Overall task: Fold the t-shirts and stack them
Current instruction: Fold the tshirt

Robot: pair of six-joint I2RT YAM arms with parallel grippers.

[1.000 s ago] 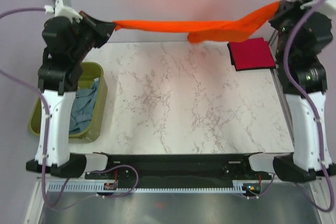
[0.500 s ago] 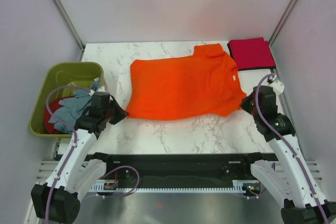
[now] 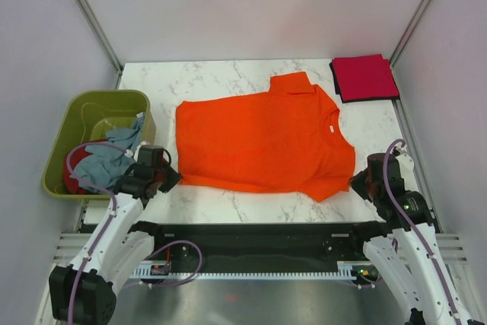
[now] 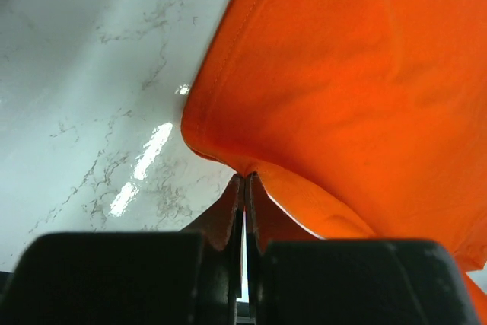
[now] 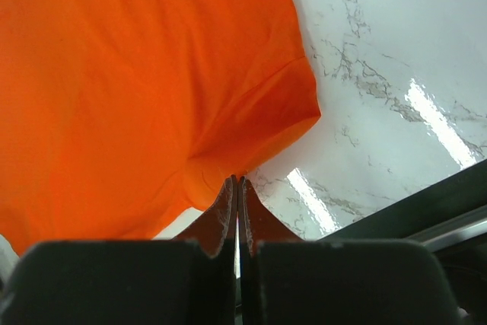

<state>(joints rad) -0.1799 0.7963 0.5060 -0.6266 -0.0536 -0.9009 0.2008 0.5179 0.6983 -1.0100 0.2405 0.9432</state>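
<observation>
On tabletop (image 3: 228,74), centre: orange t-shirt (image 3: 259,142) spread flat. Left end effector (image 3: 172,177) pinches hem corner, right end effector (image 3: 356,183) pinches sleeve edge, likely tensioning cloth smooth for folding. Folded crimson t-shirt (image 3: 365,78) atop black one at far right corner, probable stack base.

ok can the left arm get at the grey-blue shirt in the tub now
Probably not yet: the left gripper is shut on a corner of the orange shirt. Once it lets go, the grey-blue shirt lies on top in the tub just beside it.

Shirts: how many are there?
5: an orange shirt spread on the table, a red shirt folded on top of a black one at the far right corner, a grey-blue shirt and a second red shirt in the tub. More may hide underneath.
</observation>
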